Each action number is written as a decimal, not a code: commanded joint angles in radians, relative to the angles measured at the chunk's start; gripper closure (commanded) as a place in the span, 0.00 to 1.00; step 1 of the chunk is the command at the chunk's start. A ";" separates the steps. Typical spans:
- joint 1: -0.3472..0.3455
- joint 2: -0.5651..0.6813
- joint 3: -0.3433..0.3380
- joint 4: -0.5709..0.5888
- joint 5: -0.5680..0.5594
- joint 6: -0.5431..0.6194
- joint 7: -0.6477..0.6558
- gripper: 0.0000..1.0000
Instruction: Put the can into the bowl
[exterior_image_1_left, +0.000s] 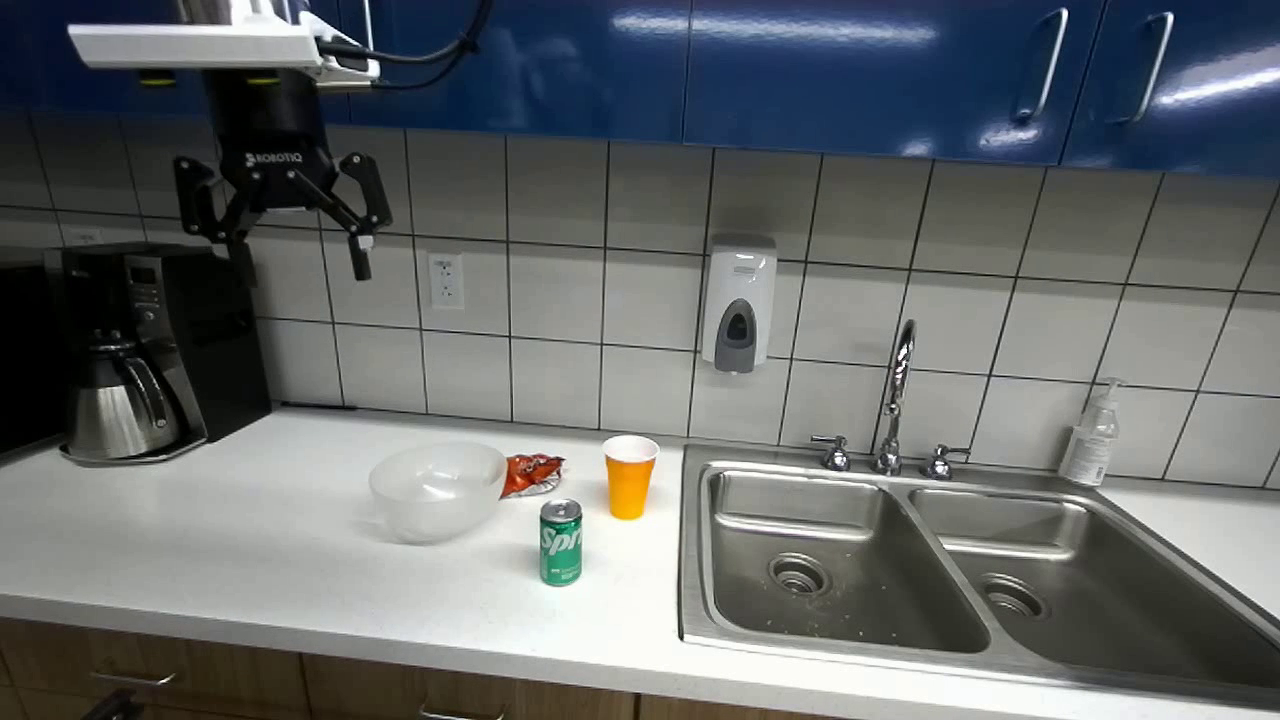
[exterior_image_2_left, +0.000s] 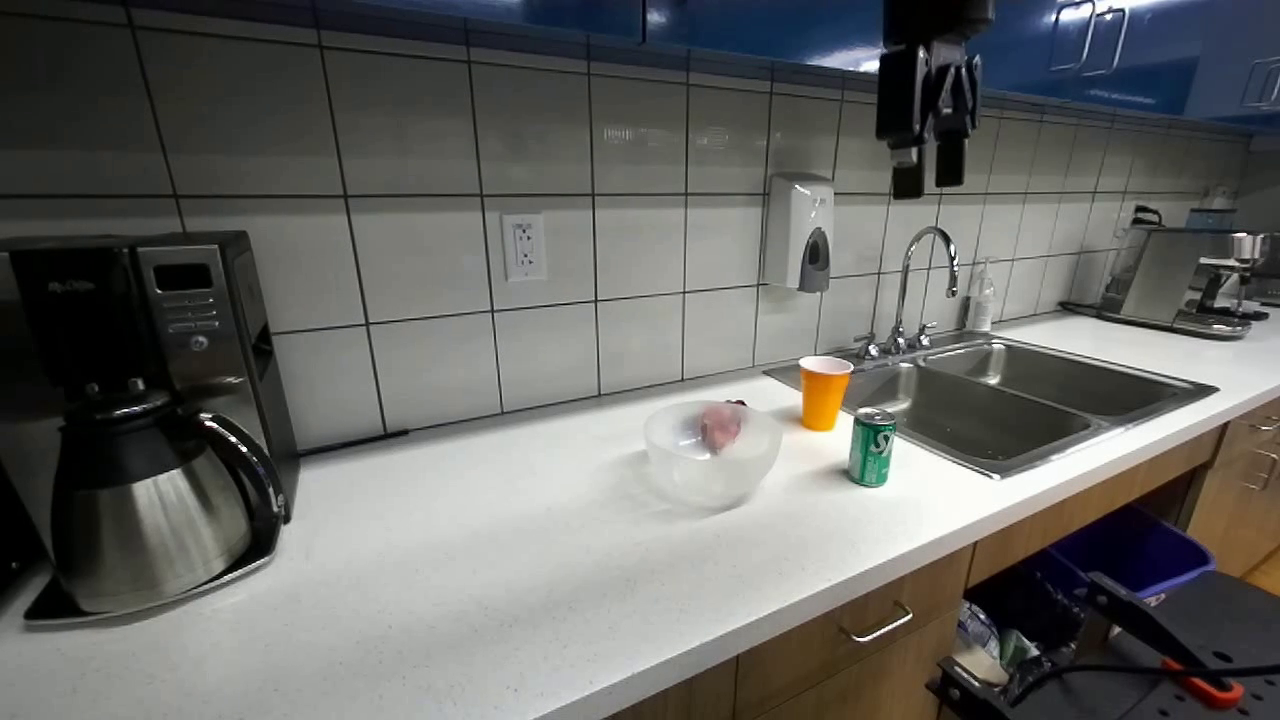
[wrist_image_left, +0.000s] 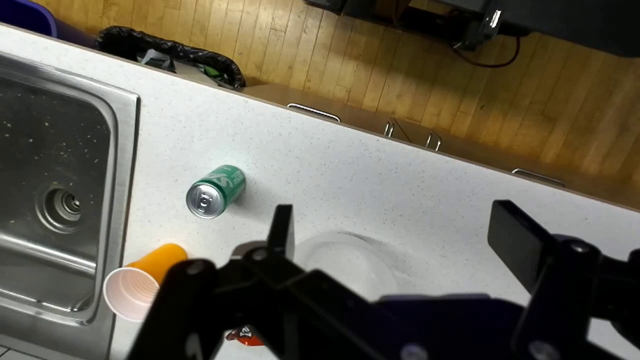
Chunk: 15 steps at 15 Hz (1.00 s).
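My end effector (exterior_image_1_left: 303, 264) hangs spread wide, empty, above the surface (exterior_image_1_left: 250, 545); I'd call this the approach. The can (exterior_image_1_left: 560, 543) stands upright near the bowl (exterior_image_1_left: 438, 508); next I should centre over the can and descend.

An orange cup (exterior_image_1_left: 628, 485) stands upright on the white worktop (exterior_image_1_left: 250, 530) near the steel sink (exterior_image_1_left: 950, 560), a crumpled red packet (exterior_image_1_left: 533, 472) lying close by. A soap dispenser (exterior_image_1_left: 740, 300) hangs on the tiled wall (exterior_image_1_left: 556, 295) beneath blue cupboards (exterior_image_1_left: 870, 80). A coffee maker (exterior_image_2_left: 195, 280) with its carafe (exterior_image_2_left: 150, 520) stands well apart from the sink.
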 joint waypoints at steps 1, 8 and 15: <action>-0.045 0.003 -0.025 -0.053 -0.035 0.098 -0.010 0.00; -0.117 0.117 -0.072 -0.092 -0.058 0.297 0.006 0.00; -0.182 0.304 -0.089 -0.069 -0.068 0.480 0.026 0.00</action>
